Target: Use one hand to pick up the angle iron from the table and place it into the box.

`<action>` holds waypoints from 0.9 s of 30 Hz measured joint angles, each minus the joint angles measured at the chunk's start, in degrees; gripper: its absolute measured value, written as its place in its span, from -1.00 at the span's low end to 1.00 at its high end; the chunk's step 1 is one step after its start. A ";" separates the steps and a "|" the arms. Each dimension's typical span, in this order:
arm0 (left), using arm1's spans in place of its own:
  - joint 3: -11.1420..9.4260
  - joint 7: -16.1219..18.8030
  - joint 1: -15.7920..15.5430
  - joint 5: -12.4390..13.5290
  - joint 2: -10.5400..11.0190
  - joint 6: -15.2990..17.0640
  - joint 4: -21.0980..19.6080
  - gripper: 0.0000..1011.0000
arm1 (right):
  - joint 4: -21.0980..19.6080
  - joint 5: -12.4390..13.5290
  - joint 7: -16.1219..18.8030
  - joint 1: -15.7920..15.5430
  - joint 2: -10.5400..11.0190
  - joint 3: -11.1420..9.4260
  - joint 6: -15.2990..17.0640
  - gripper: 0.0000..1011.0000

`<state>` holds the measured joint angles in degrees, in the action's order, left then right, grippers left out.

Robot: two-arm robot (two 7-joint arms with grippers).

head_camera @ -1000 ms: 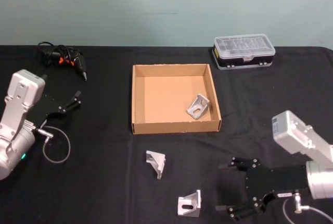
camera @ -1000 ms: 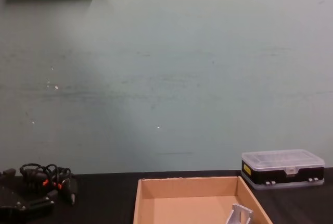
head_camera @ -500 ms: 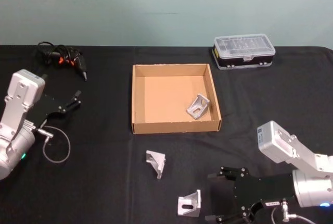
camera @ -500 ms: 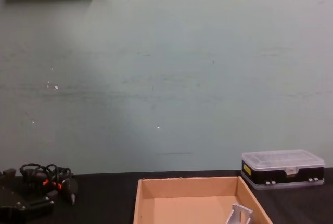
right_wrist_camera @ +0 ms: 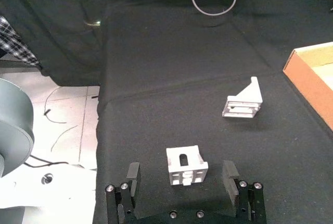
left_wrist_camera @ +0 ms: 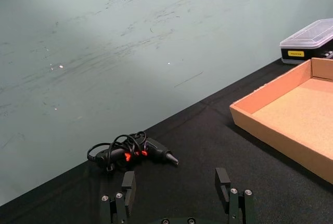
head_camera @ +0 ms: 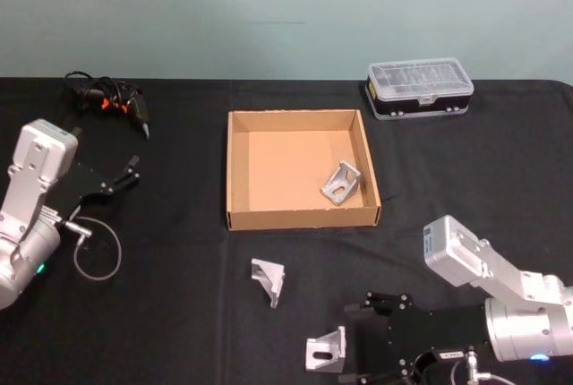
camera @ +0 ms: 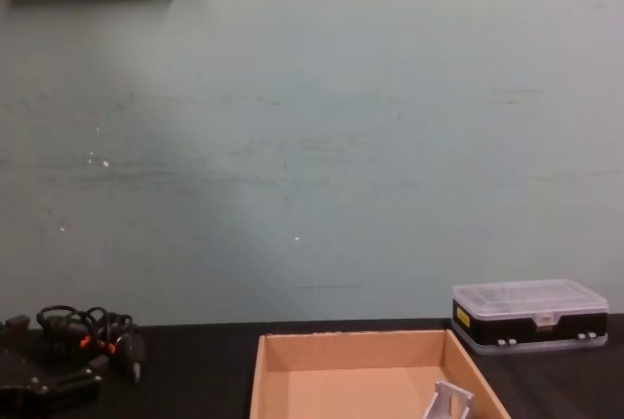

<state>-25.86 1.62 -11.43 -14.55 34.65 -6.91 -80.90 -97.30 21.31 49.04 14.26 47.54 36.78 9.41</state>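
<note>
Right wrist view shows the step in hand: the right gripper (right_wrist_camera: 181, 174) is lined up for the grasp, its fingers spread wide with the nearest angle iron (right_wrist_camera: 186, 165) sitting between them on the table (right_wrist_camera: 156, 78), touching neither as far as I can tell. Head view places that piece well out from the box (head_camera: 300, 218), on the robot's side of its front wall and toward its right corner. A second angle iron (head_camera: 269, 279) lies nearer that wall, apart from the first, and a third angle iron (head_camera: 341, 183) already rests inside the box by its right wall. The left gripper (head_camera: 121, 176) sits idle well to the left of the box, fingers spread, holding nothing. The next move, in my judgement, calls for a slight push forward so the pads bracket the piece's flat sides, then a squeeze, a lift and a carry over the front wall. The plastic case (head_camera: 419, 88) behind the box's right rear corner bears a yellow label (left_wrist_camera: 294, 54); its print is too small to read
</note>
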 joint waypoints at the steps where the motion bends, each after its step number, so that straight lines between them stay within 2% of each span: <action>1: 0.00 0.00 0.00 0.00 0.00 0.00 0.00 0.98 | 0.21 0.01 -0.14 0.17 -0.14 0.33 -0.02 0.98; 11: 0.00 0.00 0.00 0.00 0.00 0.00 0.00 0.98 | 1.35 -0.04 -0.63 1.15 -0.65 2.15 -0.23 0.98; 27: 0.00 0.00 0.00 0.00 0.00 0.00 0.00 0.98 | 2.82 -0.24 -1.82 2.07 -1.68 3.39 -0.13 0.98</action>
<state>-25.86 1.62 -11.43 -14.55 34.65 -6.90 -80.90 -94.48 21.07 47.22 16.33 45.86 40.17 9.29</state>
